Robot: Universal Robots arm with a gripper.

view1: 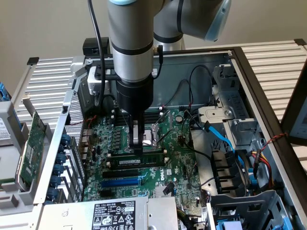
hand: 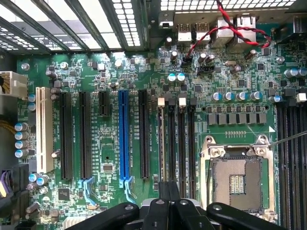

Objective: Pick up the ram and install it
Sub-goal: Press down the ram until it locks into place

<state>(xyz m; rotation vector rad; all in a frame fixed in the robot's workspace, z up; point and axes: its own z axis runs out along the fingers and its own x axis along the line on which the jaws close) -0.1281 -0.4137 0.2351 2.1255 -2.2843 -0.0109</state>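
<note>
— What do you see behind the bench?

— You have a plain beige wall point(view1: 43, 24) across the exterior view from ten to twelve o'clock, evenly lit and bare.

— And under the work?

— You're on a table point(view1: 45, 79) of pale slats with dark corner caps; its slats show at ten o'clock and again at two o'clock point(view1: 276, 60).

— Anything at the edges?

— You'll find a dark panel point(view1: 296, 112) leaning in at three o'clock. The light on it all is soft.
</note>
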